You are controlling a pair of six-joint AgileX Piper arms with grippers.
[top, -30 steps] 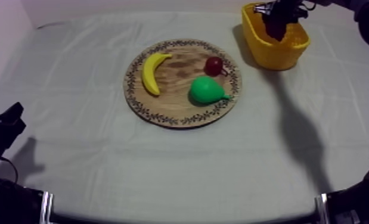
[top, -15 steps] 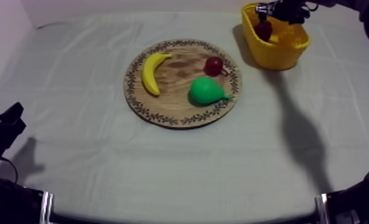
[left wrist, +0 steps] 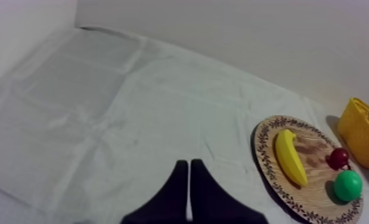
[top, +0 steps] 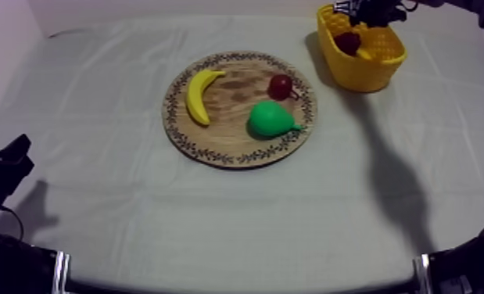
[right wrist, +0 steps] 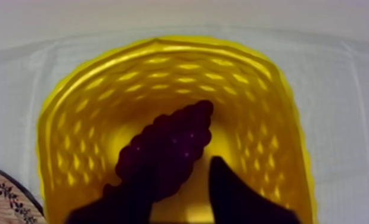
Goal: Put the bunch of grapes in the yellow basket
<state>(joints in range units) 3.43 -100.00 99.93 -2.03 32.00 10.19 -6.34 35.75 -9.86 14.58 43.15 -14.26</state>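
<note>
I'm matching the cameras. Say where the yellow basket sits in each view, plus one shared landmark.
Top view: yellow basket at the table's far right corner.
Left wrist view: yellow basket just past the wooden board, beyond the small red fruit.
Right wrist view: yellow basket close up, bunch of grapes inside.
Shared landmark: the wooden board's patterned rim.

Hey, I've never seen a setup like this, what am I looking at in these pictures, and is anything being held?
Two robot arms sit at a cloth-covered table. One picture looks down from above; the other two look out from each arm's wrist. On the round wooden board lie a banana, a pear and a small red fruit. The bunch of grapes lies inside the yellow basket, with the right claw open above it. The left claw rests shut over the cloth. Nothing is held.
</note>
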